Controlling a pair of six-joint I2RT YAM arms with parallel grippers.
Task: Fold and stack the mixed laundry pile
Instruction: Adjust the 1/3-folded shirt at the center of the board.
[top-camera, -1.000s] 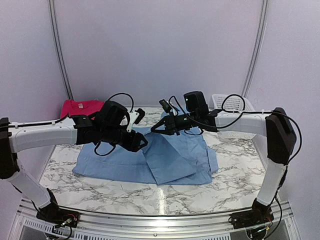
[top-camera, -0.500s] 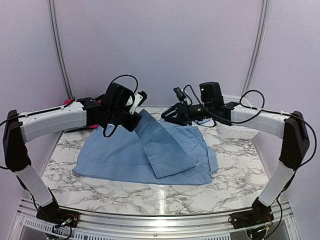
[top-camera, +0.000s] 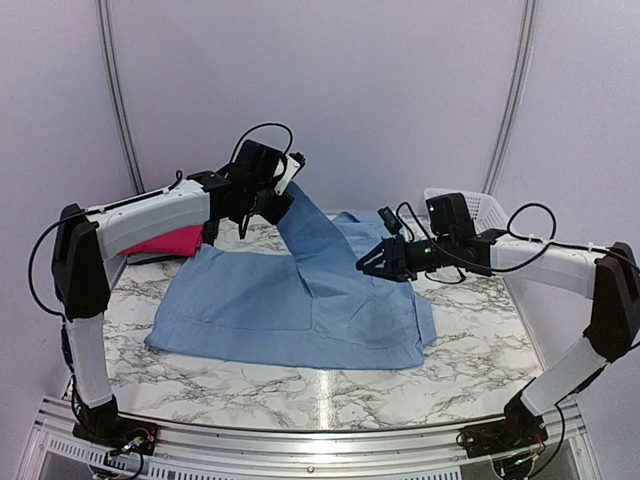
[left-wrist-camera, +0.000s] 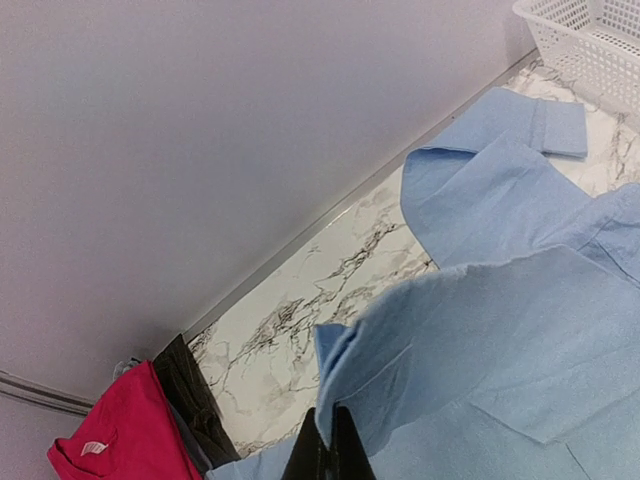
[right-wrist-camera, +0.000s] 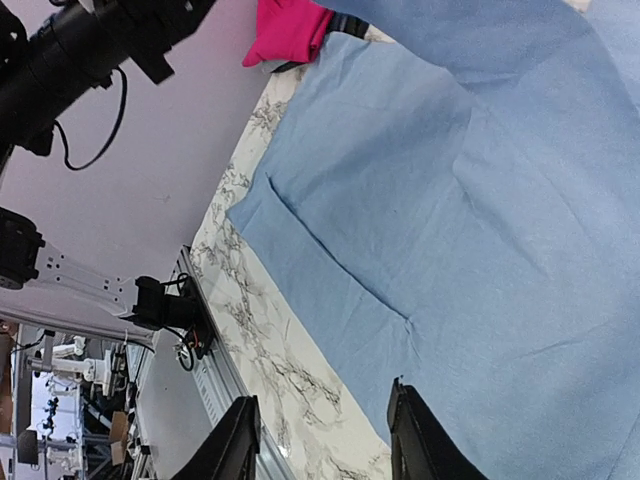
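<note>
Lifting a flap of the soft light blue long-sleeved shirt (top-camera: 300, 315), my left gripper (top-camera: 284, 203) is pinched tight on the cloth. The rest lies spread in the middle of the marble table (top-camera: 470, 350). My right gripper (top-camera: 366, 266) hangs half open above it, holding nothing. I should carry the flap across slowly and lay it flat.

Light blue shirt (top-camera: 300, 315) spread flat, one part lifted, pink-red T-shirt (top-camera: 165, 240) far left
</note>
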